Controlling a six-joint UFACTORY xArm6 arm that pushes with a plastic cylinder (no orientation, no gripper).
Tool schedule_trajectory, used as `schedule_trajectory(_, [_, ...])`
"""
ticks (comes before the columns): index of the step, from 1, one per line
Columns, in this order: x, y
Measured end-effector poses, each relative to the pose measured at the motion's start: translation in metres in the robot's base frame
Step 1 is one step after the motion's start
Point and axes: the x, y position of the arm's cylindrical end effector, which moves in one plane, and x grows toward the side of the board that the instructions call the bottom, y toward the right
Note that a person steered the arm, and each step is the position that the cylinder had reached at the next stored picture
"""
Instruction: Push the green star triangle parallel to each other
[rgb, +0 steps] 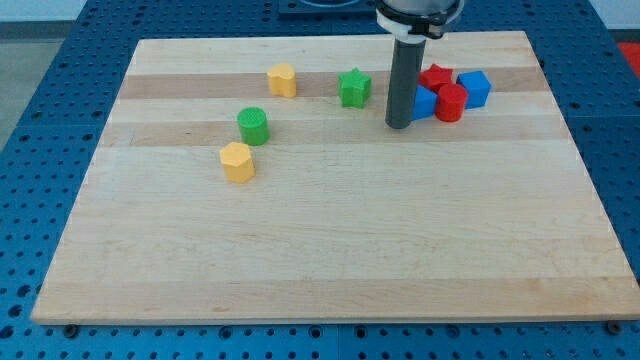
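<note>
The green star (354, 88) lies on the wooden board (330, 240) near the view's top, centre. My tip (399, 125) rests on the board just to the star's right and a little below it, a short gap apart. Directly right of the rod is a cluster: a blue block (425, 102) touching the rod's right side, a red cylinder (450, 102), a red block (435, 76) and a blue cube (474, 88). No triangle shape can be made out clearly.
A yellow block (283, 79) lies left of the star. A green cylinder (253, 125) and a yellow hexagonal block (238, 161) sit lower left. The board is framed by a blue perforated table (40, 120).
</note>
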Motion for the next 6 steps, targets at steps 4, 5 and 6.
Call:
schedule_trajectory(4, [-0.050, -0.006])
schedule_trajectory(5, [-0.053, -0.037])
schedule_trajectory(6, [-0.053, -0.072])
